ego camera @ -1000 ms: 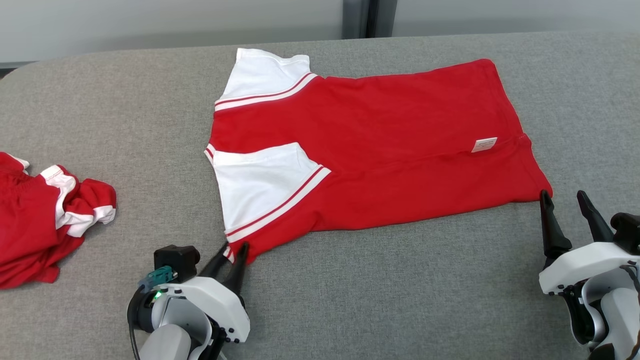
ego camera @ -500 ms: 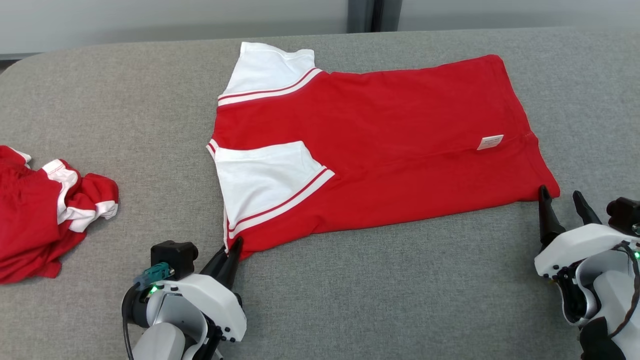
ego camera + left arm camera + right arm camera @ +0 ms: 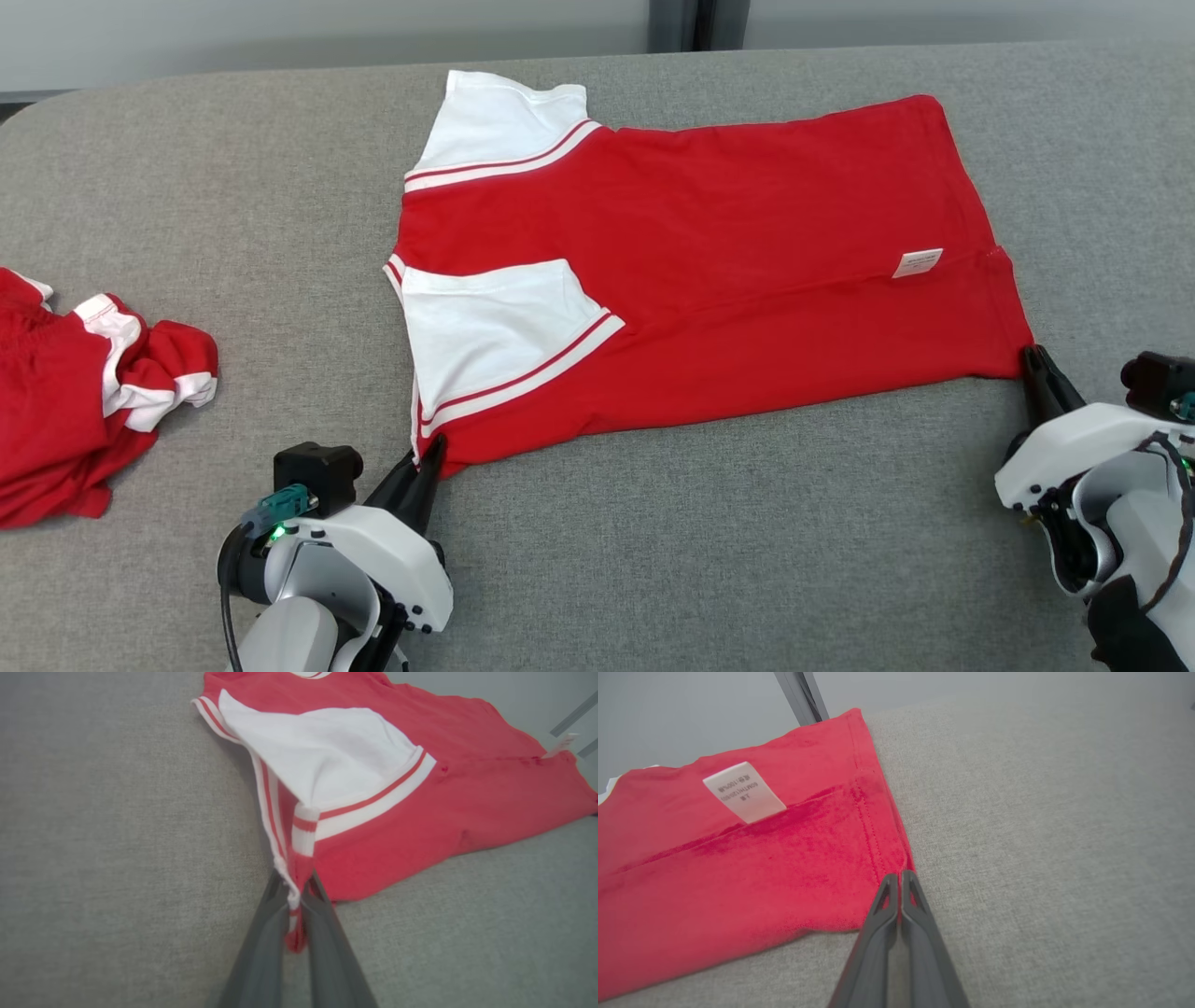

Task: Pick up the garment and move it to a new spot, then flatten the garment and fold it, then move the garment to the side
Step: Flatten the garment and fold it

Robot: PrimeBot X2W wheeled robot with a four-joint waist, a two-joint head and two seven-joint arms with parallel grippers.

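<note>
Prob. a robotics test lab, bare & plain: big worktop [image 3: 187, 187] covered in grey fabric, pale wall panels [image 3: 280, 37] behind w/ a dark upright post [image 3: 681, 23], red-and-white garment [image 3: 747, 233] spread flat, second garment [image 3: 75, 401] crumpled at left.

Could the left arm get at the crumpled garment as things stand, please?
Probably not yet: nothing blocks the crumpled garment, but the left gripper is shut on a corner of the shirt.

The red garment [image 3: 728, 243] lies flat on the grey table [image 3: 700, 541] before me. Its white, red-striped sleeves [image 3: 485, 327] sit at my left, the near one folded onto the body.
</note>
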